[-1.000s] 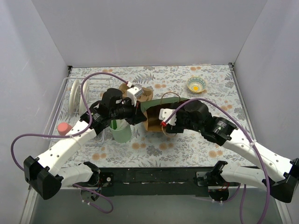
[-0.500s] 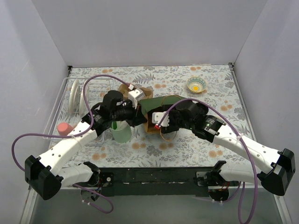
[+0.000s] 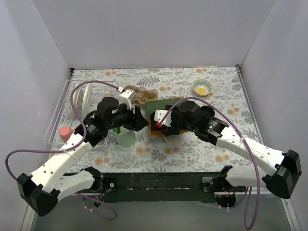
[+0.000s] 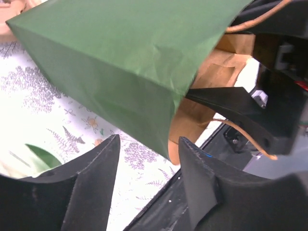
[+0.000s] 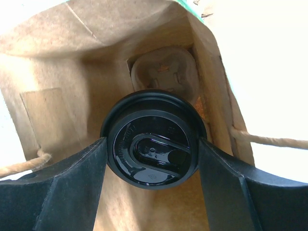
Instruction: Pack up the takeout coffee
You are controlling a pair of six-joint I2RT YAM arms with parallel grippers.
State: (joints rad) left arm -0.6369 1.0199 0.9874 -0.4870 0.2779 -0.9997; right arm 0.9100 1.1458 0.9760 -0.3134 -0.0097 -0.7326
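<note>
The takeout coffee (image 5: 153, 139) shows only its round black lid in the right wrist view. It hangs upright inside the mouth of a paper bag (image 5: 57, 86) that is brown inside and green outside (image 4: 125, 57). My right gripper (image 5: 153, 144) is shut on the lid's rim, one finger on each side. A moulded pulp carrier (image 5: 163, 72) lies at the bag's bottom, below the cup. My left gripper (image 4: 149, 149) stands open just short of the bag's lower edge, with nothing between its fingers. From above, the right gripper (image 3: 155, 126) reaches into the bag (image 3: 155, 107) and hides the coffee.
A mint-green cup (image 3: 125, 137) stands right under the left wrist. The wire dish rack (image 3: 58, 120) on the left holds a white plate (image 3: 84, 98) and a pink object (image 3: 65, 132). A moulded pulp cup carrier (image 3: 138, 94) lies behind the bag, a small patterned bowl (image 3: 202, 87) at the back right.
My left gripper has opened, let go of the bag and drawn back to the left. My right gripper has carried the coffee leftward into the bag's mouth.
</note>
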